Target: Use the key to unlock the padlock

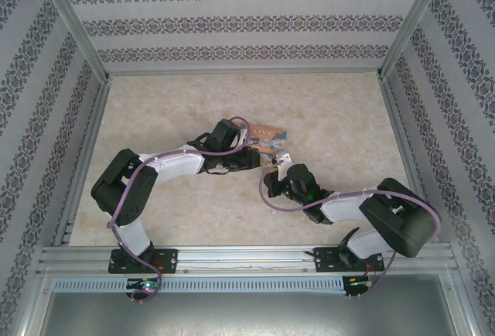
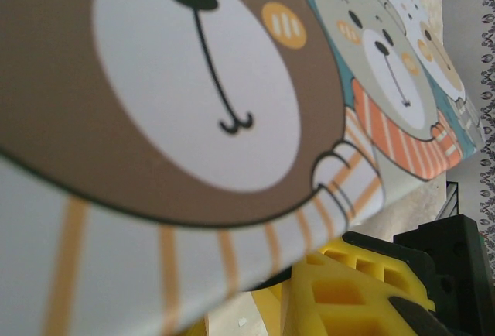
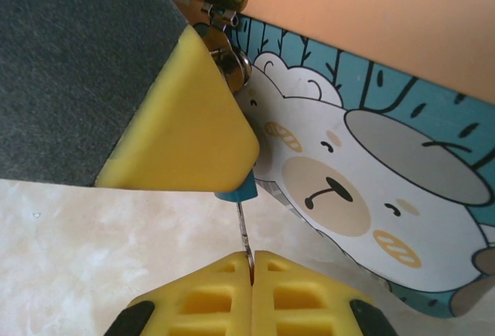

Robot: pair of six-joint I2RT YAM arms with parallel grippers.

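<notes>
Padlock, teal, sat just beside left tool, grip not discernible; right tool was closed tight on key, near bear-print tin.

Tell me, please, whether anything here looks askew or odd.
Nothing looks damaged. The padlock is at the left fingers, and the right fingers pinch the thin key only at their very tips, just below the padlock.

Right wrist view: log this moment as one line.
right jaws: shut on key | key: shaft reaches padlock underside | padlock: mostly hidden | left jaws: at tin, grip unclear
</notes>
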